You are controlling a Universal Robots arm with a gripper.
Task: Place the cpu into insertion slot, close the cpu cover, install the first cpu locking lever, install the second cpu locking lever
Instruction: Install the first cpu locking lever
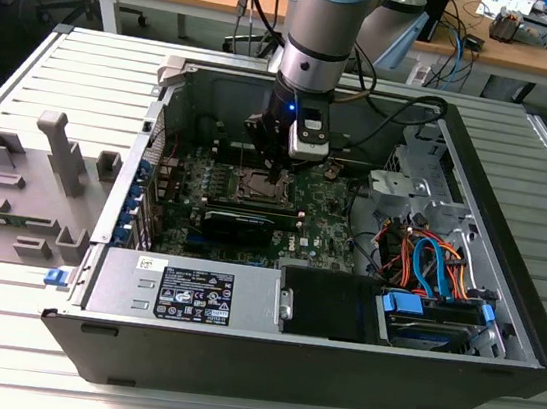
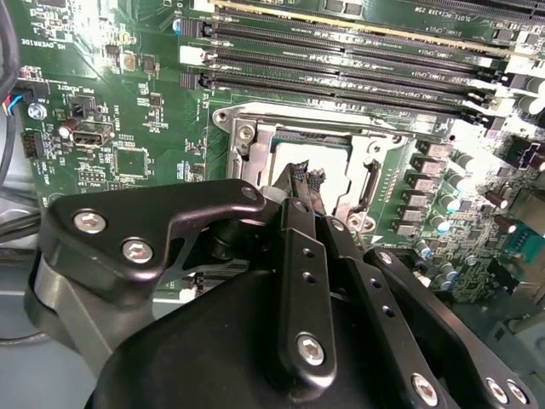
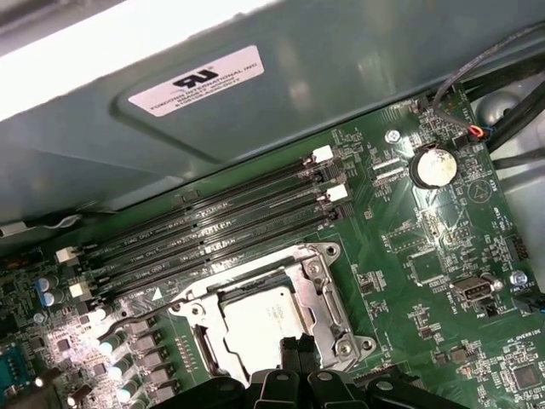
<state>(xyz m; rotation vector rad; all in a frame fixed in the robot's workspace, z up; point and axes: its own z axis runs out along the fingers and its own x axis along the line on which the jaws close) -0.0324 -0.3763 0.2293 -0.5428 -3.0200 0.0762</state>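
Observation:
In the exterior view my gripper hangs inside the open computer case, just over the insertion slot on the green board. In both wrist views the silver cpu cover lies flat on the socket. The cpu shows grey through the cover's window. My black fingertips sit close together over the socket's edge, so the gripper looks shut with nothing seen between them. A thin metal lever runs along one side of the socket.
Long black memory slots run beside the socket, and a coin battery sits further off. A black graphics card lies just in front of the socket. The power supply, orange and blue cables and the case walls close in. A grey fixture stands outside.

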